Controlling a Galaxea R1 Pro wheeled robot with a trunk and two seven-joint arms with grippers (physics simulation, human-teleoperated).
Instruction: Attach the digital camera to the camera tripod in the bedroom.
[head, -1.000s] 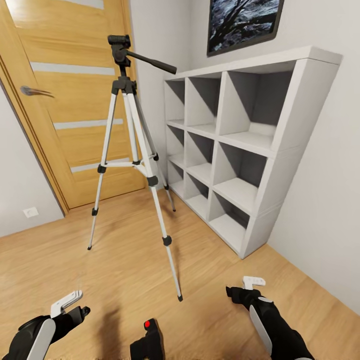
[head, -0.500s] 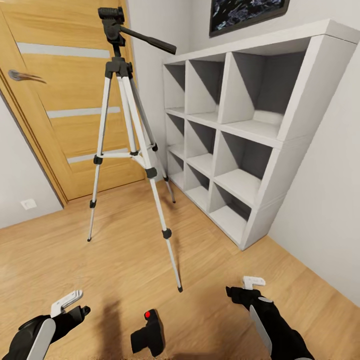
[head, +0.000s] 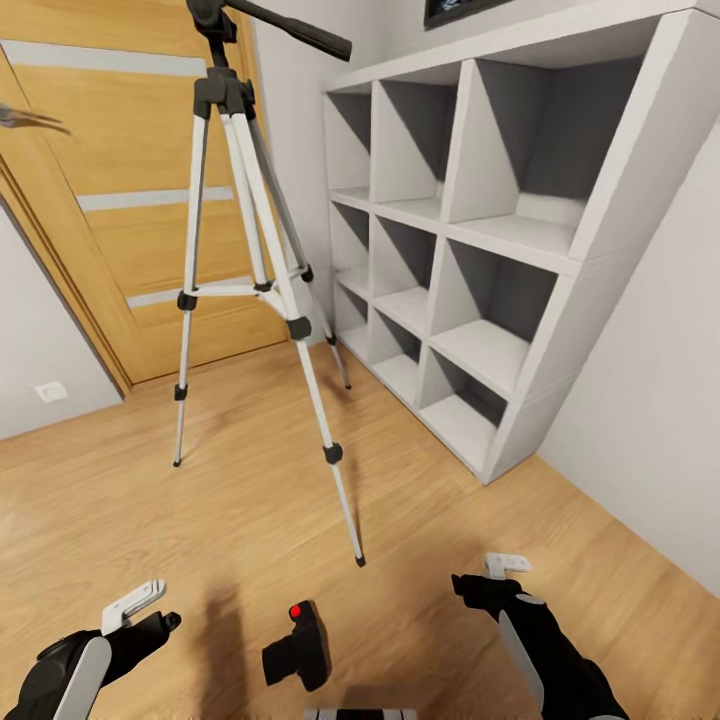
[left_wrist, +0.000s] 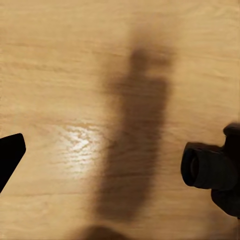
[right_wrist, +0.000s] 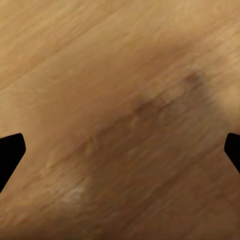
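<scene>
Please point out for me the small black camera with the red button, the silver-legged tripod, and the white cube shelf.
small black camera with a red button (head: 298, 648), head view, on its black body.
tall silver-legged tripod (head: 254, 210), head view, on an upper leg.
white cube shelf (head: 588, 290), head view, on its front side panel.

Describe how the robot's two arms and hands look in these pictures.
Both arms are glossy black with a long white panel along the forearm. The left hand and right hand each end in a black wrist block carrying flat white fingers marked with small dark dots. In the wrist views the fingertips show as plain black wedges at the picture's edges. No cables or lettering are visible.
</scene>
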